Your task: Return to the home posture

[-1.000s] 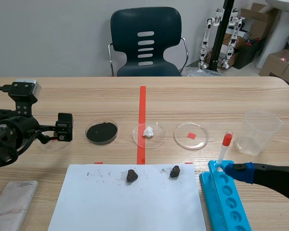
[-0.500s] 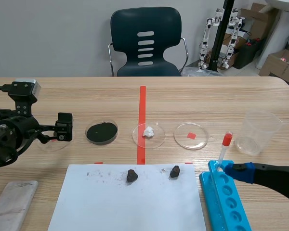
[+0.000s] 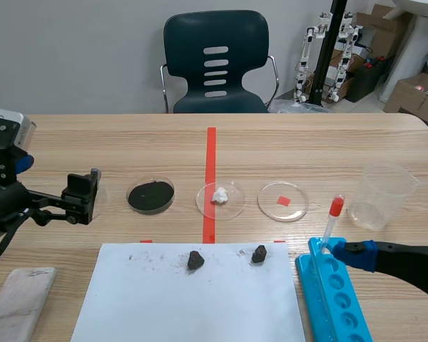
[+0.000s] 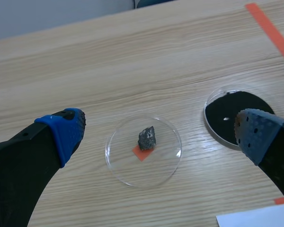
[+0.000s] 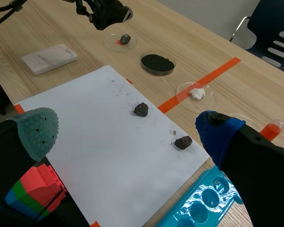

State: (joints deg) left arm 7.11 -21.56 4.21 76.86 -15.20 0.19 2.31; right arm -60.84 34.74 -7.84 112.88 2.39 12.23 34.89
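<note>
Finds left claw (image 3: pixel 80 196) spread open and empty, poised above a clear dish (image 4: pixel 168 161) holding a dark rock (image 4: pixel 146 138) (left side of the worktop (image 3: pixel 307 142)). Records right claw (image 5: pixel 128 134) likewise open, gripping nothing, low at the right, just beside the blue rack (image 3: pixel 340 303).

The scene view looks from between the arms, high over the near edge of the table (image 3: pixel 307 142), and faces across it toward the chair (image 3: pixel 215 60). The left wrist view looks steeply down from close above the table, onto the dish with the stone (image 4: pixel 123 163) and the dish of black powder (image 4: pixel 206 113). The right wrist view sits higher, at the robot's right, and faces slantwise over the white sheet (image 5: pixel 99 137) to the left arm (image 5: pixel 102 12). All three views share the dish of black powder. Both wrist views share the dish with the stone; in the scene view it is probably hidden behind the left arm.
</note>
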